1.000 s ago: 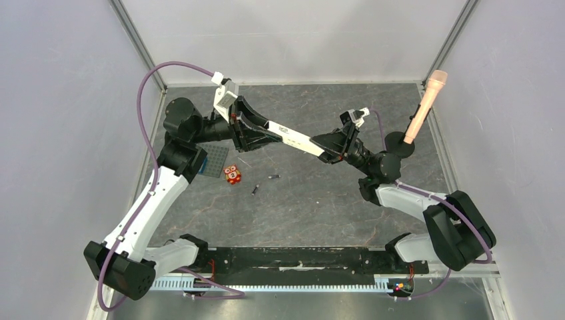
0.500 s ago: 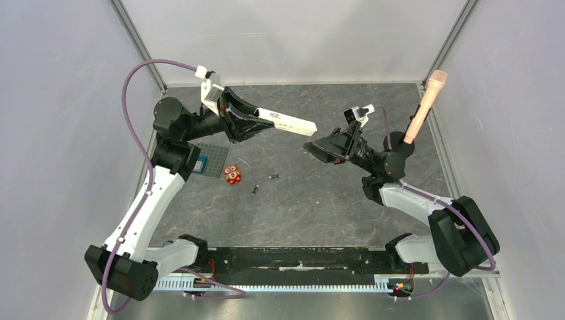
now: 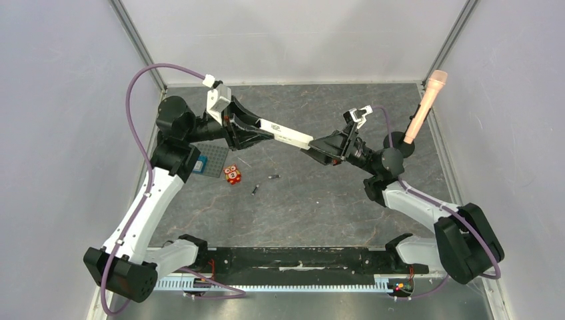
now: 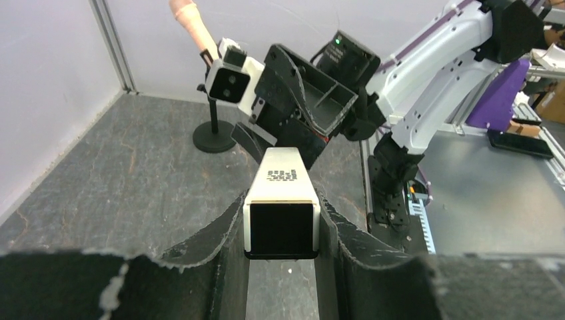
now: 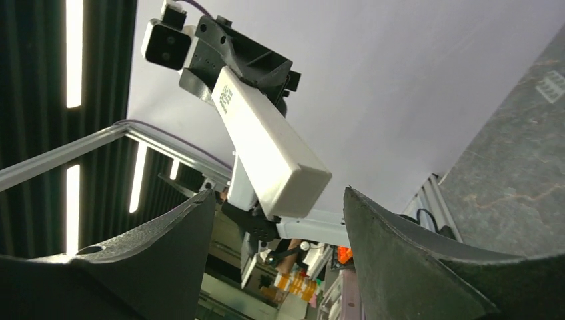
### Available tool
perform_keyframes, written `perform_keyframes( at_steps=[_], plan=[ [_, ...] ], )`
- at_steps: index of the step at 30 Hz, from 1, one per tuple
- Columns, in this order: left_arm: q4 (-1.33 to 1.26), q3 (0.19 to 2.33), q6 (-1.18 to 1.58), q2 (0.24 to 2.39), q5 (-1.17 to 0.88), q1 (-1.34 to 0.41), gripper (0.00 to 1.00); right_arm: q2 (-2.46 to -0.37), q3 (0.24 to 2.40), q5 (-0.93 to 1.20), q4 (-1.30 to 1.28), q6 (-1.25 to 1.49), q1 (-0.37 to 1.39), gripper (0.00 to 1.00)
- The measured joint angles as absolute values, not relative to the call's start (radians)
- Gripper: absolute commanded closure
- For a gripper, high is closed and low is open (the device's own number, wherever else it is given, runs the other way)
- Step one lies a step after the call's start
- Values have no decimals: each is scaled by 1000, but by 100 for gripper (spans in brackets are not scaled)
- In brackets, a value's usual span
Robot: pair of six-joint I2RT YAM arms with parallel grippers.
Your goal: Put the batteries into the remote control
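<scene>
Mid-air at centre of the top view, L gripper [image 3: 265, 131] pinches the remote control [image 3: 293, 137] by one end. Its free end reaches btwn the spread jaws of R gripper [image 3: 313, 147]; R wrist view shows gaps both sides, no contact. Both batteries [image 3: 272, 177] lie on the table [image 3: 320, 200] lower left of it, near the red owl toy [image 3: 232, 175], not yet loaded. Prob. step: two-arm regrasp before opening the batt. compartment. Next: R must close squarely on the free end w/o twisting the bar; L grip must hold firm.

A robotics lab test cell: plain white panel walls [image 3: 293, 40] on aluminium posts [image 3: 138, 43] enclose a grey stone-patterned table [image 3: 320, 207], with a slotted cable duct [image 3: 266, 288] at six o'clock.
</scene>
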State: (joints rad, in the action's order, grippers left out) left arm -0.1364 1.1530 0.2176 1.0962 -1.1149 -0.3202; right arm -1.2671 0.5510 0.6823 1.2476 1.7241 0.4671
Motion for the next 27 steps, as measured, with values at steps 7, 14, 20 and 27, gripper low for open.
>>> perform_keyframes(
  at_steps=[7, 14, 20, 27],
  plan=[
    [4, 1153, 75, 1081, -1137, -320, 98, -1231, 560, 682, 1116, 1634, 467, 31],
    [70, 1153, -7, 1071, -1156, -320, 98, -1225, 593, 684, 925, 1523, 467, 45],
    [144, 1153, -79, 1071, -1160, -320, 98, -1192, 654, 681, 728, 1389, 467, 60],
    [199, 1153, -112, 1071, -1131, -320, 98, -1187, 665, 685, 626, 1333, 467, 51]
  ],
)
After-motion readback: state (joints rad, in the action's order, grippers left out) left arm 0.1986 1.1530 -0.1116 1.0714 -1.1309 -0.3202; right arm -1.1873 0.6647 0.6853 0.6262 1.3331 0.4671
